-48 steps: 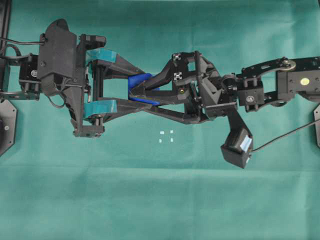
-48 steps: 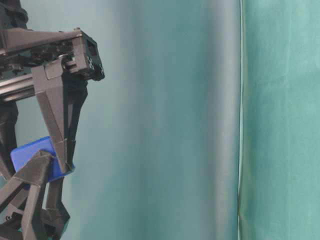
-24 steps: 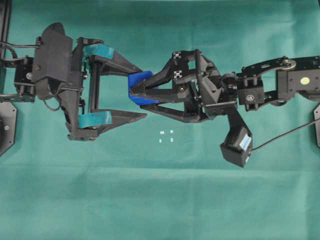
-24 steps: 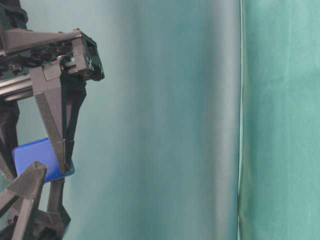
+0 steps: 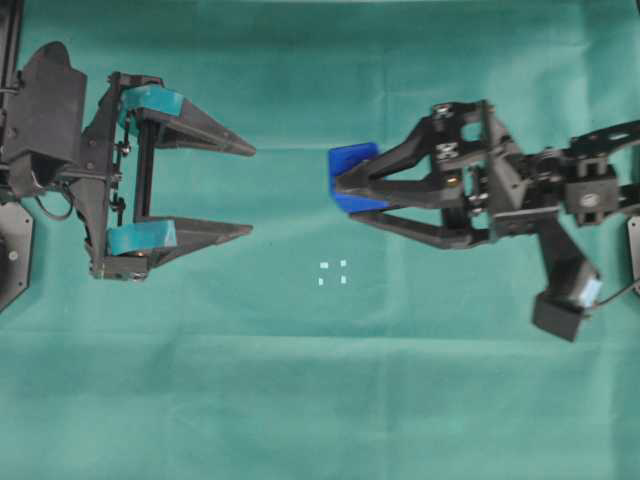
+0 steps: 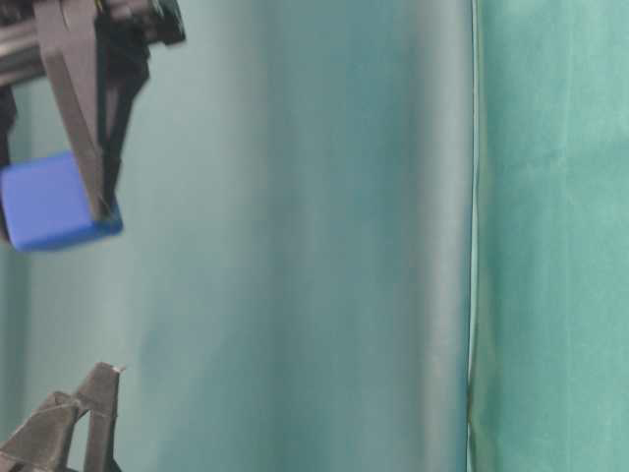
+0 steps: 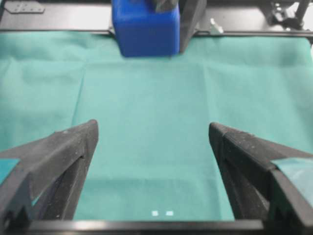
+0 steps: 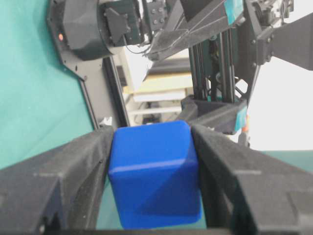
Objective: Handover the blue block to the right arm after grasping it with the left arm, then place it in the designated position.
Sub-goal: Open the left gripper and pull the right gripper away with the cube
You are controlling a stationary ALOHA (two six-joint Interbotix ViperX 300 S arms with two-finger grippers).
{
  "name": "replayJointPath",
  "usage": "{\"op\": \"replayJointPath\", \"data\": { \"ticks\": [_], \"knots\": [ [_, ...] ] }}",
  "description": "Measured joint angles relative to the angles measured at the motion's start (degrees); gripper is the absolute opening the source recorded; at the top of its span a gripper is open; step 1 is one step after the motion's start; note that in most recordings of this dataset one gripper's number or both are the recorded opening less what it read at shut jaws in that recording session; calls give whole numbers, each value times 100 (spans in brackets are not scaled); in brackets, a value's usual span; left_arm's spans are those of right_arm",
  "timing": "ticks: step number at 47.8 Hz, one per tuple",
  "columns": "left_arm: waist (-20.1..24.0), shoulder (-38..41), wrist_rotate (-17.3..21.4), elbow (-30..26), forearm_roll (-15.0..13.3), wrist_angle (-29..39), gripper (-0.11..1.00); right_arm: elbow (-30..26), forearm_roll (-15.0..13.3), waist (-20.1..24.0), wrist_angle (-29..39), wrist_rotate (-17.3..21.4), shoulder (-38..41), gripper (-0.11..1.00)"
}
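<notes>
The blue block (image 5: 352, 176) hangs above the green cloth, pinched between the tips of my right gripper (image 5: 345, 188), which is shut on it. The right wrist view shows the block (image 8: 154, 174) squeezed between both black fingers (image 8: 68, 171). At table level the block (image 6: 54, 202) is high at the left edge. My left gripper (image 5: 250, 190), with teal tape at its finger bases, stands wide open and empty, well left of the block. From the left wrist the block (image 7: 145, 28) is far ahead at the top. The designated position (image 5: 333, 272), small white marks, lies below and between the grippers.
Green cloth (image 5: 320, 400) covers the table. A black frame rail (image 7: 58, 22) runs along the far edge in the left wrist view. The right arm's wrist camera (image 5: 565, 305) hangs below its forearm. A cloth seam or edge (image 6: 474, 236) runs vertically in the table-level view.
The left gripper opened, let go of the block and drew back to the left. The right gripper pulled away to the right with the block in its tips.
</notes>
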Motion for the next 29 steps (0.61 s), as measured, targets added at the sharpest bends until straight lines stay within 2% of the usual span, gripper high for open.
{"op": "replayJointPath", "data": {
  "ticks": [12,17,24,29],
  "knots": [
    [0,53,0,0,-9,9,100,70,26,26,237,26,-114,55],
    [0,53,0,0,-9,9,100,70,193,62,264,185,-114,55],
    [9,53,0,0,0,9,100,70,888,88,264,976,-114,55],
    [9,53,9,0,-9,9,100,70,1556,88,325,1881,-114,55]
  ]
}}
